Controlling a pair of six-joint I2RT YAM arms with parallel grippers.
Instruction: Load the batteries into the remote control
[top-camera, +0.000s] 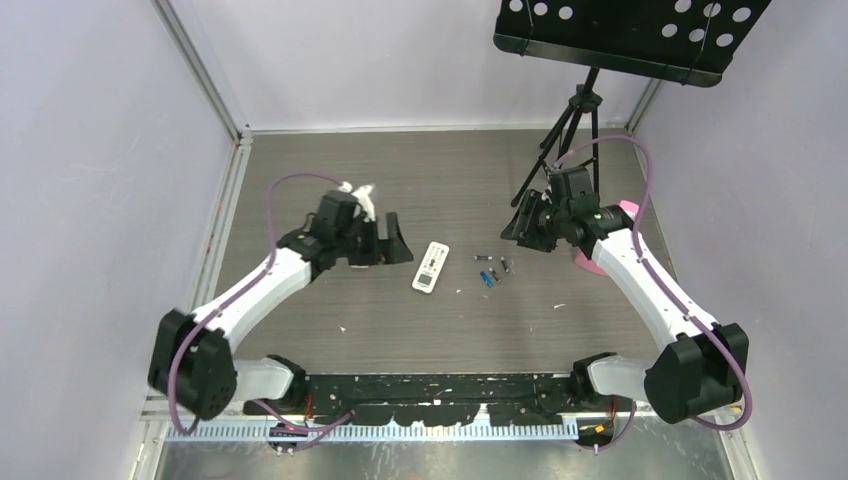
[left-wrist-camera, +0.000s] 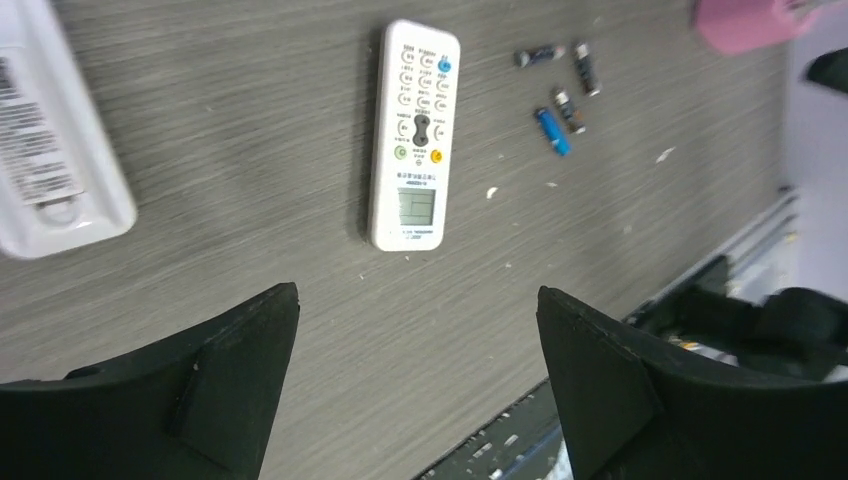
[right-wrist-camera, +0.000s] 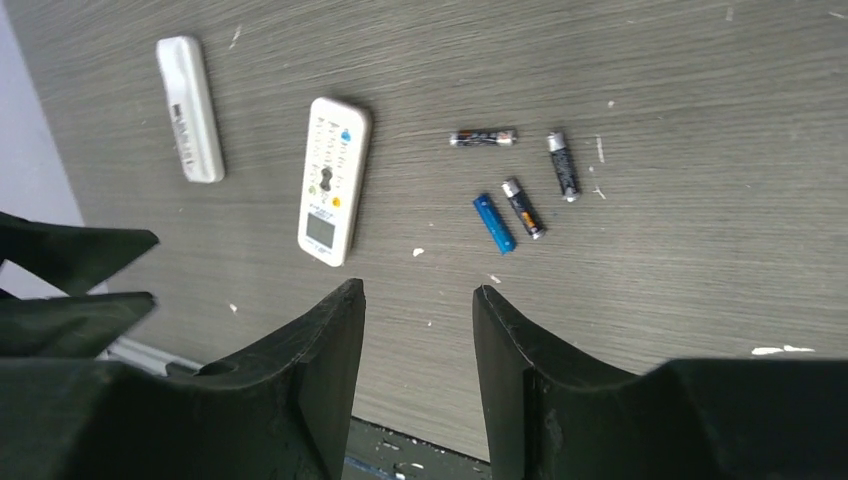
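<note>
Four batteries (right-wrist-camera: 523, 207) clear at right wrist, specks overhead, near remote control (right-wrist-camera: 334, 180)

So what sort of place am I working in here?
Probably a lab test cell, not a home: a table boxed in by plain walls, a tripod under a perforated black panel, with the remote and batteries laid out.

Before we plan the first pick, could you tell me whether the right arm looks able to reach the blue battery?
Probably yes: the right claw hangs open with nothing between it and the blue battery, though a dark battery lies close beside it.
</note>
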